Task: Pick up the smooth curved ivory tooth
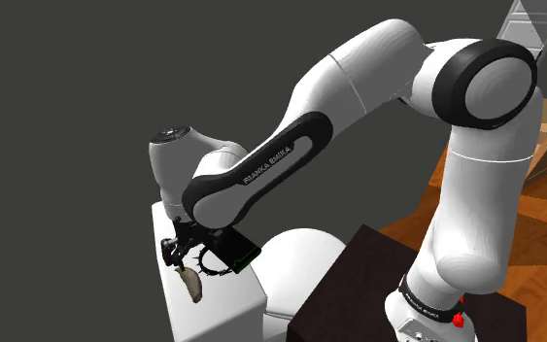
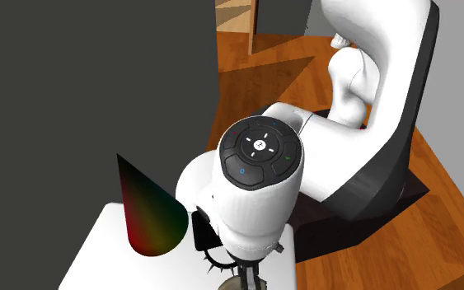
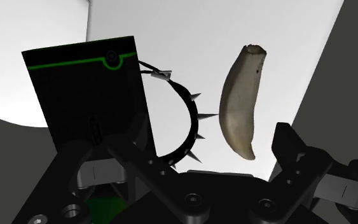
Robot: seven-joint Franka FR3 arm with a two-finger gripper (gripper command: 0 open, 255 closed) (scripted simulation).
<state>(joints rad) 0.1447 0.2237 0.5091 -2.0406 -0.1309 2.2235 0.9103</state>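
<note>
While the black jaws hang low over the white table point(image 1: 218, 316), they stand apart and hold nothing, so the pickup is not yet done. The smooth, curved, pale ivory-coloured tooth point(image 3: 240, 105) lies flat on the table just ahead of the jaws; in the wrist view it sits in line with the gap between the two black fingers point(image 3: 292, 149) but nearer that one, and neither finger touches it. In the shoulder view the tooth point(image 1: 193, 284) lies just below the jaws. Just beside it curls a black spiked collar point(image 3: 187, 118), its spikes pointing toward the tooth, and past the collar lies a flat black box with a green line point(image 3: 85, 95). A dark cone tinted green and red point(image 2: 149, 216) stands farther off on the table. The approach looks nearly finished; what seems left is to descend around the tooth, close on it without catching the collar, and lift.
</note>
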